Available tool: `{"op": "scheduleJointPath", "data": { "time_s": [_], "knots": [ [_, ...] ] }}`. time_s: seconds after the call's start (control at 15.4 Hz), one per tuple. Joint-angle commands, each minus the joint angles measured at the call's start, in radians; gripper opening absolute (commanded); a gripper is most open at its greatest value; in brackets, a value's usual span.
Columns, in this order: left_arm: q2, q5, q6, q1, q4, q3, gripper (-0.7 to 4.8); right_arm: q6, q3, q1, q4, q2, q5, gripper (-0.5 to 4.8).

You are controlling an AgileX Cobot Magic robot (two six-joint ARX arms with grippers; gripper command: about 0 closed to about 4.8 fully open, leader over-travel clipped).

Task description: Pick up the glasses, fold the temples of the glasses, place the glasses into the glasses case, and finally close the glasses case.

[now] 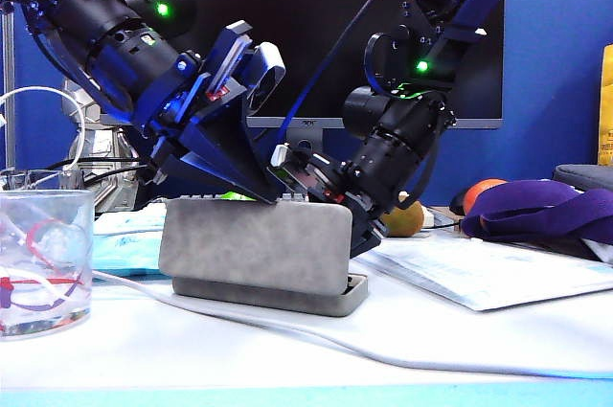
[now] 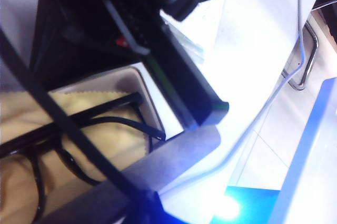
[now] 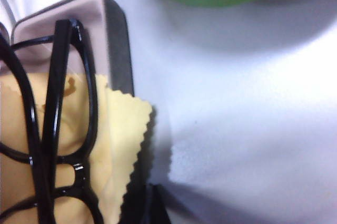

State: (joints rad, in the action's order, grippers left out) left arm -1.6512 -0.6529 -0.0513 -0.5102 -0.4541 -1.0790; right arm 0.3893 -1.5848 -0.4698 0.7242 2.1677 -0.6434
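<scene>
The glasses case (image 1: 254, 244) stands open, its grey lid upright and facing the exterior camera. The glasses (image 3: 89, 103) lie inside it on a yellow cloth (image 3: 121, 124), with one temple (image 3: 55, 103) folded across the lenses. In the left wrist view the glasses (image 2: 23, 145) lie behind the lid's edge (image 2: 174, 153). My left gripper (image 1: 271, 194) reaches down behind the lid; its tip (image 2: 152, 205) sits at the lid's rim, and its jaws are not readable. My right gripper (image 1: 316, 192) also dips behind the lid. Its tips (image 3: 152, 205) are shut beside the cloth's zigzag edge.
A glass beaker (image 1: 43, 259) stands at the left, and a white cable (image 1: 383, 350) crosses the front of the table. At the right are papers (image 1: 479, 268), a purple cloth bundle (image 1: 546, 211), an orange fruit (image 1: 479, 192) and a yellowish fruit (image 1: 407, 220).
</scene>
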Motion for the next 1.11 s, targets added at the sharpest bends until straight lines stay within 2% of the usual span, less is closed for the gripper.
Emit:
{"op": "scheduleJointPath", "data": {
  "time_s": [0.07,0.33,0.46,0.85,1.11],
  "knots": [
    [0.018,-0.003,-0.002,0.0,-0.038,-0.003,-0.05,0.005,0.0,-0.002,0.005,-0.002,-0.013,-0.01],
    [0.018,0.021,-0.028,-0.008,-0.064,-0.003,-0.05,0.005,0.0,-0.003,0.005,-0.002,-0.014,-0.01],
    [0.015,0.073,-0.035,-0.011,-0.045,-0.003,-0.05,0.004,0.0,-0.003,0.005,-0.002,-0.033,-0.01],
    [-0.001,0.14,-0.042,-0.013,0.019,-0.002,-0.05,0.005,0.004,-0.003,0.013,-0.002,-0.04,-0.01],
    [-0.047,0.144,-0.041,-0.013,0.058,0.002,-0.05,0.005,0.005,-0.003,0.015,-0.002,-0.04,-0.01]
  ]
}}
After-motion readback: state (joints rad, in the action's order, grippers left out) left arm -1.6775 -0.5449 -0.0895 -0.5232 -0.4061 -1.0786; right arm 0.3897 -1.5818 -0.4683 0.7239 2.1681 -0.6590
